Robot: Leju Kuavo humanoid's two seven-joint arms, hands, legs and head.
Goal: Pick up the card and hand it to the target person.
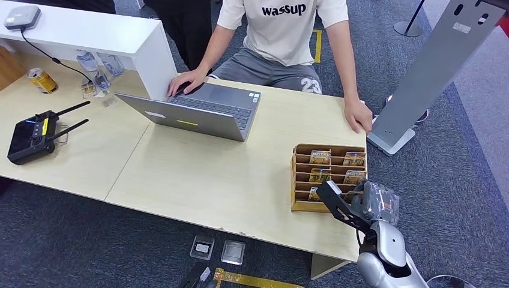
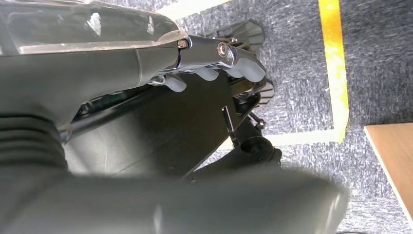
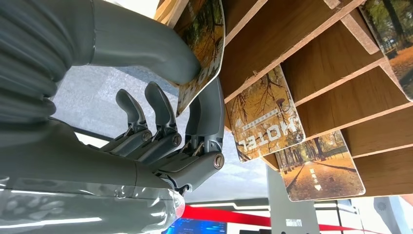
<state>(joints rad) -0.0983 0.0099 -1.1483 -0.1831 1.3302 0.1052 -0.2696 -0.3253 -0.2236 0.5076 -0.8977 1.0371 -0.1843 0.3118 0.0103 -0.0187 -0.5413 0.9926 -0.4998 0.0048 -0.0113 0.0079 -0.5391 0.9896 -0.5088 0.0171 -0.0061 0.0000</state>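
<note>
the right hand (image 3: pixel 160 122) pinches the autumn-printed hotel card (image 3: pixel 202 48) between thumb and finger at the slotted wooden card rack (image 1: pixel 303 180), at 5 o'clock on the table, so i judge it should lift straight out before turning toward the person in the white t-shirt (image 1: pixel 282 30) at 12 o'clock; the left hand (image 2: pixel 214 63) hangs with fingers curled on nothing.

Obstacles: wooden card rack (image 1: pixel 327 177) at table (image 1: pixel 228 180) right front corner, right hand (image 1: pixel 372 204) against it | laptop (image 1: pixel 204 111) mid-back, a person's hand (image 1: pixel 187 81) on it | white raised counter (image 1: pixel 90 33) back left | Free room: bare tabletop between laptop and rack, and along the front edge leftward to the black controller (image 1: pixel 33 137).
</note>
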